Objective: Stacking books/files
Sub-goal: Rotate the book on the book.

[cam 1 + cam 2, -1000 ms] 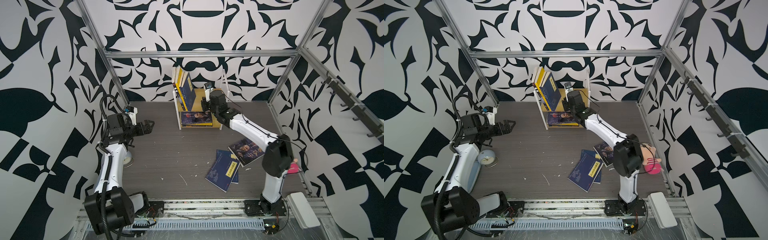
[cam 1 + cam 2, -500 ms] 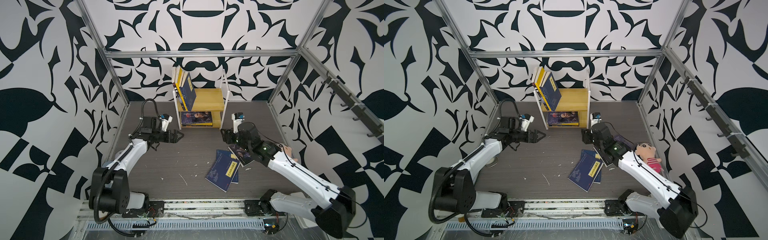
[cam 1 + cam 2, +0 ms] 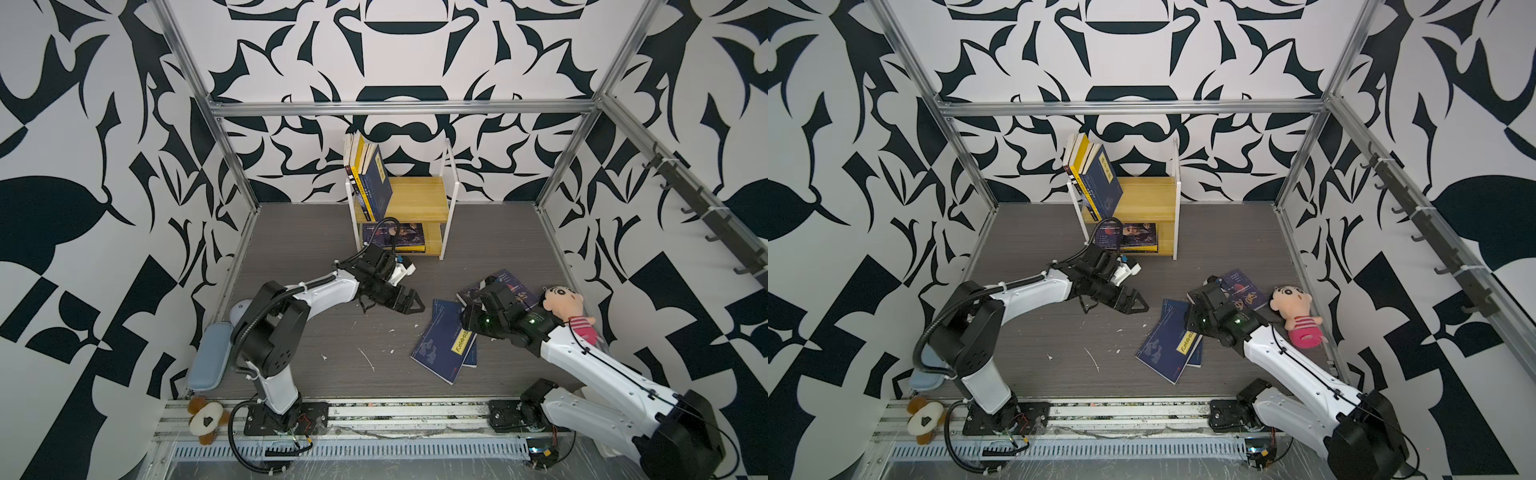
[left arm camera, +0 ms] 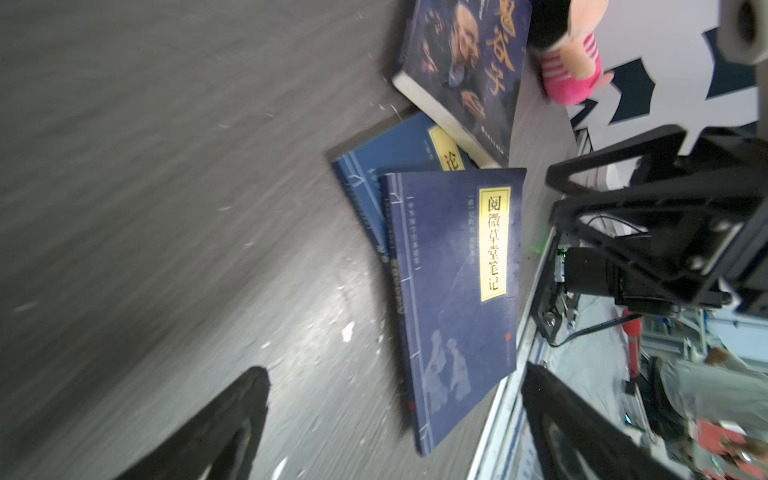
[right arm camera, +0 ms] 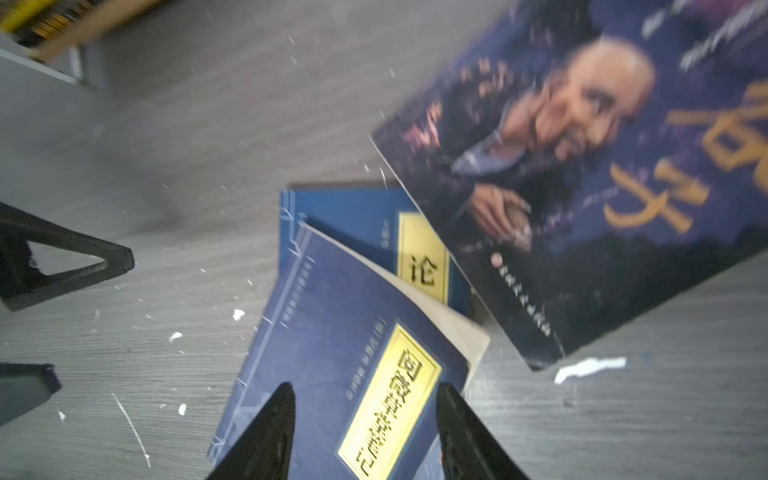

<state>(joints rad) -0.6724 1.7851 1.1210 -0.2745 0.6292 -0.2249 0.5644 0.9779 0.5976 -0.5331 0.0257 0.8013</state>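
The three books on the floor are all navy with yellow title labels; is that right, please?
Not quite: in the right wrist view the upper navy book and lower navy book are, but the third, the old-man's-face book, is dark purple-blue.

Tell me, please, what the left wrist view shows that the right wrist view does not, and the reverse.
Only the left wrist view shows the plush doll beside the face-cover book, and the right arm. Only the right wrist view shows a corner of the wooden shelf and the left gripper, jaws open. Both show the top navy book overlapping a second navy book, with the face-cover book lying partly over that second one.
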